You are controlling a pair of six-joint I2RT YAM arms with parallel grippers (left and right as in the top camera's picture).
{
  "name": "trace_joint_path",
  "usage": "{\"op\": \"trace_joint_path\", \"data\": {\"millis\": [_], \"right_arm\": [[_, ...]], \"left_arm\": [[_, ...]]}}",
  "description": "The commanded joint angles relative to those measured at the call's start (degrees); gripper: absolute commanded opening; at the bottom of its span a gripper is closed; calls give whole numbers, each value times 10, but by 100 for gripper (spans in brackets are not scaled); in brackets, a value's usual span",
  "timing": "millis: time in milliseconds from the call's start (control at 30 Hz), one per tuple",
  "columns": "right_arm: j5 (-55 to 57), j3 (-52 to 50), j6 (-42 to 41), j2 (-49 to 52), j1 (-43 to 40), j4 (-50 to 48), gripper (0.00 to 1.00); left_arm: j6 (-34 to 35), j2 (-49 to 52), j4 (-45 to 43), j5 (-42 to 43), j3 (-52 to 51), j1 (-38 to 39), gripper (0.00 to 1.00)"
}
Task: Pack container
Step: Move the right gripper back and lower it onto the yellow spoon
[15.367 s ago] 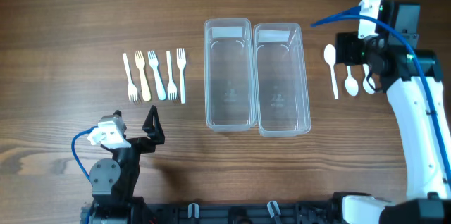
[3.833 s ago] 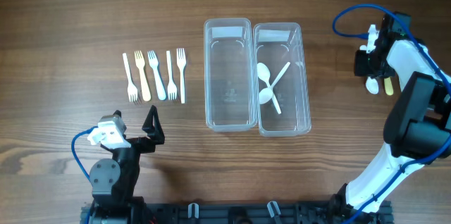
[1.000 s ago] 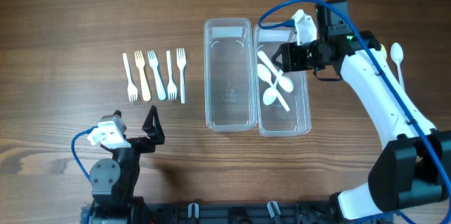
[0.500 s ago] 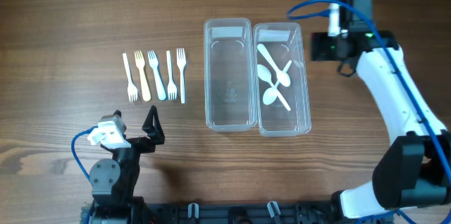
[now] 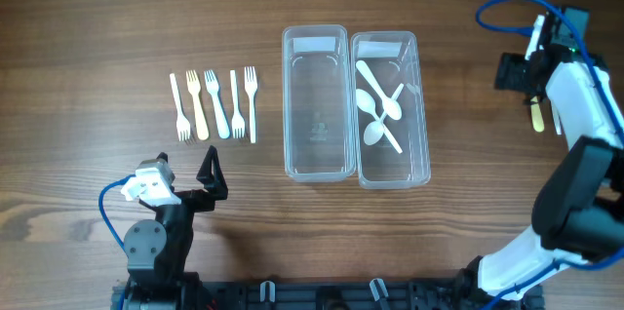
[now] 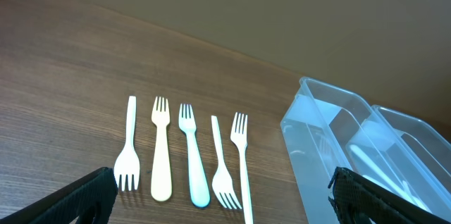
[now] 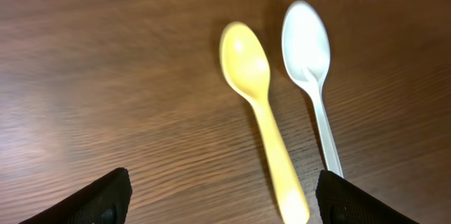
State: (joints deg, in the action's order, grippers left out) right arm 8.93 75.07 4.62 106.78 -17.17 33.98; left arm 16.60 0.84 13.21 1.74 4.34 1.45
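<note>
The right tool (image 7: pixel 229 197) has swung away from the containers to the frame's right edge, spread wide and empty above a yellow spoon (image 7: pixel 261 104) and a white spoon (image 7: pixel 310 48) on the tabletop (image 5: pixel 97 18). At centre, the right container (image 5: pixel 421 105) holds three spoons (image 5: pixel 375 105); the left container (image 5: pixel 317 105) touches it. Forks (image 5: pixel 214 105) lie left; the left tool (image 6: pixel 225 199) is wide.

Dark wood-grain table (image 5: pixel 97 18), plain beige wall (image 6: pixel 296 5), even light

Overhead: R arm (image 5: pixel 577 96) covers most of yellow spoon (image 5: pixel 537 117). L-wrist view: containers (image 6: pixel 310 122) cropped.
</note>
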Motion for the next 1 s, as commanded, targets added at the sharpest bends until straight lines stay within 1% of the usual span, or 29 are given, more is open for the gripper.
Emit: {"op": "trace_joint_path", "data": {"millis": [0,233,533,667,733,967], "right_arm": [[-30,-4,21,36,-20,-14,84],[-65,-4,32,46,-52,-49,83],[-90,-4,64,62,-61,-68,82],[-91,-4,75,71,-61,-68,77],[-91,-4,77,78,-61,-66,77],[-116,-4,131,95,-62,-62,77]], "left_arm": [[-14,-4,-2,-3,-4,3,100],[-14,-5,-2,-3,-4,3,100],[-14,-5,-2,-3,-4,3,100],[-14,-5,-2,-3,-4,3,100],[-14,-4,-2,-3,-4,3,100],[-14,-5,-2,-3,-4,3,100]]}}
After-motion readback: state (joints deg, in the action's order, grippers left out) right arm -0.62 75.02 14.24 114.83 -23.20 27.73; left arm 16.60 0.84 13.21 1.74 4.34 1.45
